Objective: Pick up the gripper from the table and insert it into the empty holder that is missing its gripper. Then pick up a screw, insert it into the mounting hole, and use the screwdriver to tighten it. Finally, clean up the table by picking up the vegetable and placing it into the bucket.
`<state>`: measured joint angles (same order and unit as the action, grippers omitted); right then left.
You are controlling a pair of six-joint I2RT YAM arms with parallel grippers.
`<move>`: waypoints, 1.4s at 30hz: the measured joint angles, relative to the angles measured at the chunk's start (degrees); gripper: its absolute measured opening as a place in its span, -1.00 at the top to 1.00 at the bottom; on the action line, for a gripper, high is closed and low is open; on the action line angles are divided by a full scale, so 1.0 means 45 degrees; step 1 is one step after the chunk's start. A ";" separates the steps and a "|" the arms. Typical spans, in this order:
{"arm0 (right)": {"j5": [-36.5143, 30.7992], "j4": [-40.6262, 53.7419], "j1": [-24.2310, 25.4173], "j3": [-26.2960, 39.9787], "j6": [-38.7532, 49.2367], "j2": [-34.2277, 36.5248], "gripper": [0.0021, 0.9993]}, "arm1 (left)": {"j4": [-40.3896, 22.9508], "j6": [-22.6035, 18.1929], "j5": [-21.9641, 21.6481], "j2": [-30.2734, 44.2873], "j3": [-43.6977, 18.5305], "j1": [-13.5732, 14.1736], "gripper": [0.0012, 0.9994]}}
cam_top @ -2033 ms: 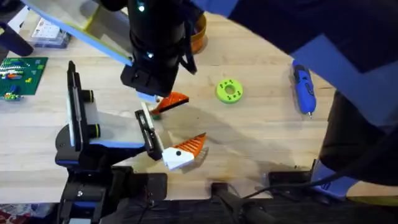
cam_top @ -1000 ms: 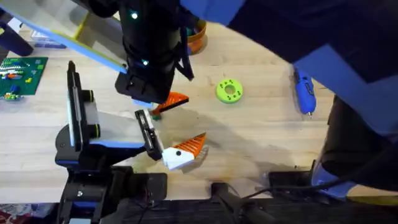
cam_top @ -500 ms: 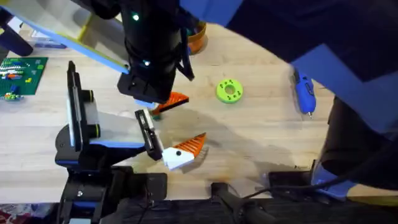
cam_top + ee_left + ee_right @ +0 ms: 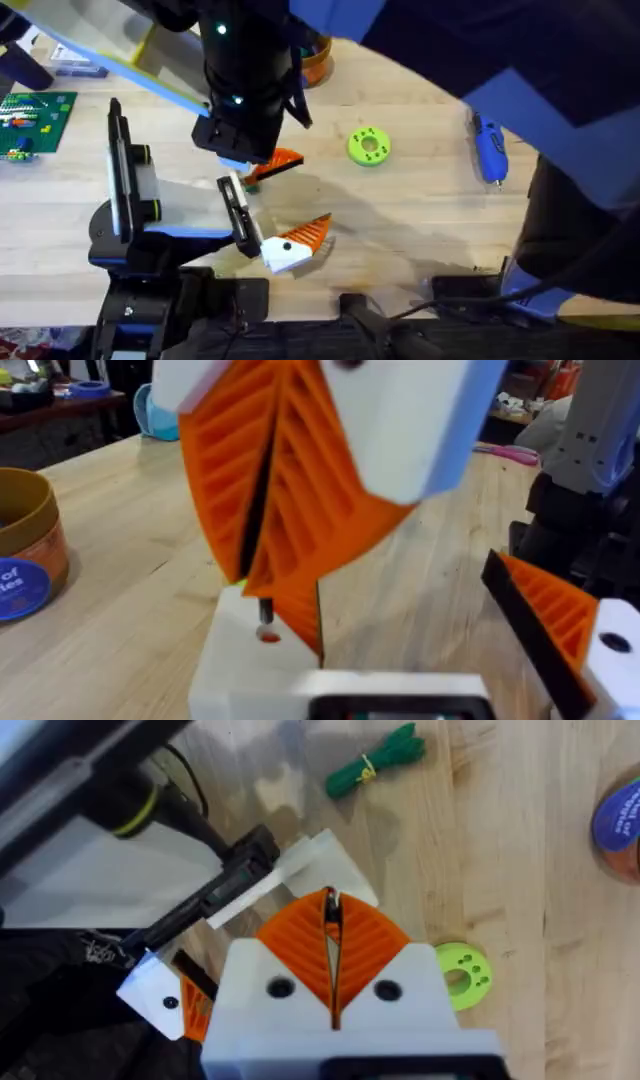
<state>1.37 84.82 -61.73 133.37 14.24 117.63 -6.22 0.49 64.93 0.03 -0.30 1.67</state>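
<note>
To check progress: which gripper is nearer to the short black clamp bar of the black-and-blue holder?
Left. The clamp bar is part of the left gripper itself; the right gripper is just above it.

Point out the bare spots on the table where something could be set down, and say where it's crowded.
Bare wood lies between the green ring and the blue screwdriver, and in front of the ring toward the table's near edge. It is crowded around the holder, where the right arm's gripper hovers and the orange-tipped finger lies beside the clamp bar.
</note>
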 joint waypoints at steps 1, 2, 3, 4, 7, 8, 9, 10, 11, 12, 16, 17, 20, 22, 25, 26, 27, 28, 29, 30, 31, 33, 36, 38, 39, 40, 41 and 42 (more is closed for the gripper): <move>0.0000 0.0001 0.0000 -0.0015 0.0000 0.0003 0.98 | 0.0000 0.0000 0.0000 0.0000 0.0000 0.0000 -0.98; 0.0000 0.0005 0.0000 -0.0038 0.0000 0.0000 0.98 | 0.0000 0.0000 0.0000 0.0001 0.0000 0.0000 -0.98; 0.0000 0.0005 0.0000 -0.0067 -0.0001 0.0004 0.98 | 0.0000 0.0000 -0.0001 0.0004 0.0000 0.0000 -0.98; 0.0000 0.0005 0.0000 -0.0094 -0.0004 0.0004 0.98 | 0.0001 0.0000 -0.0004 0.0000 0.0000 0.0000 -0.98; 0.0000 0.0005 0.0000 -0.0154 0.0000 0.0004 0.98 | 0.0000 0.0000 0.0000 0.0001 0.0000 0.0000 -0.98; 0.0000 0.0005 0.0000 -0.0159 0.0000 0.0004 0.98 | 0.0000 0.0000 0.0000 0.0004 0.0000 0.0000 -0.98; 0.0000 0.0005 0.0000 -0.0163 -0.0001 0.0004 0.98 | 0.0000 0.0000 0.0000 0.0001 0.0000 0.0000 -0.98; 0.0000 0.0005 0.0000 -0.0163 -0.0004 0.0004 0.98 | 0.0000 0.0000 0.0000 0.0005 0.0000 0.0000 -0.98; 0.0000 0.0005 0.0000 -0.0163 0.0000 0.0004 0.98 | 0.0000 0.0000 0.0000 0.0004 0.0000 0.0000 -0.98; 0.0000 0.0005 0.0000 -0.0163 -0.0001 0.0004 0.98 | 0.0001 0.0000 0.0000 0.0000 0.0000 0.0000 -0.98; 0.0000 0.0005 0.0000 -0.0167 -0.0005 0.0000 0.98 | 0.0001 0.0000 0.0000 0.0000 0.0000 0.0000 -0.98; 0.0000 0.0005 0.0000 -0.0167 -0.0005 0.0004 0.98 | 0.0005 0.0000 0.0000 0.0000 0.0000 0.0000 -0.98; 0.0000 0.0005 -0.0004 -0.0173 -0.0001 0.0003 0.98 | 0.0000 0.0000 0.0000 0.0000 0.0000 0.0000 -0.98; 0.0000 0.0005 0.0000 -0.0177 0.0000 -0.0001 0.98 | 0.0000 0.0000 0.0000 0.0000 0.0000 0.0000 -0.98; 0.0000 0.0000 -0.0004 -0.0177 0.0000 0.0004 0.98 | 0.0000 0.0000 0.0000 0.0001 0.0000 0.0000 -0.98; 0.0000 0.0000 0.0000 -0.0177 0.0000 0.0004 0.98 | 0.0000 0.0000 0.0000 0.0005 0.0000 0.0000 -0.98; 0.0000 0.0000 0.0000 -0.0177 0.0000 -0.0001 0.98 | 0.0000 0.0000 0.0000 0.0005 0.0000 0.0000 -0.98; 0.0000 -0.0011 -0.0004 -0.0186 -0.0001 0.0004 0.98 | 0.0004 0.0000 0.0000 0.0004 0.0000 0.0000 -0.98; 0.0000 -0.0059 0.0000 -0.0214 -0.0004 0.0004 0.98 | 0.0000 0.0000 0.0000 0.0000 0.0000 0.0000 -0.98; 0.0000 -0.0109 0.0000 -0.0243 0.0000 0.0000 0.98 | 0.0000 0.0000 0.0000 0.0004 0.0000 0.0000 -0.98; 0.0000 -0.0131 0.0000 -0.0276 0.0000 0.0004 0.98 | 0.0005 0.0000 -0.0005 0.0000 0.0000 0.0000 -0.98; 0.0000 -0.0136 0.0000 -0.0318 0.0000 0.0004 0.98 | 0.0004 0.0000 0.0000 0.0000 0.0000 0.0000 -0.98; 0.0000 -0.0190 0.0000 -0.0323 -0.0004 0.0004 0.98 | 0.0000 0.0000 0.0000 0.0004 0.0000 0.0000 -0.98; 0.0000 -0.0185 0.0000 -0.0323 0.0000 0.0004 0.98 | 0.0005 0.0000 0.0000 0.0000 0.0000 0.0000 -0.98; 0.0000 -0.0189 0.0000 -0.0333 0.0000 0.0004 0.98 | 0.0000 0.0000 0.0000 0.0000 0.0000 0.0000 -0.98; 0.0000 -0.0189 0.0000 -0.0343 0.0000 -0.0001 0.98 | 0.0000 0.0000 0.0000 0.0005 0.0000 0.0000 -0.98; 0.0000 -0.0189 0.0000 -0.0360 0.0000 0.0004 0.98 | 0.0000 0.0000 0.0000 0.0000 0.0000 0.0000 -0.98; 0.0000 -0.0185 0.0000 -0.0394 0.0000 -0.0001 0.98 | 0.0000 0.0000 0.0000 0.0000 0.0000 0.0000 -0.98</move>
<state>1.37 83.98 -61.73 131.60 14.24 117.62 -6.22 0.49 64.93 0.03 -0.30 1.67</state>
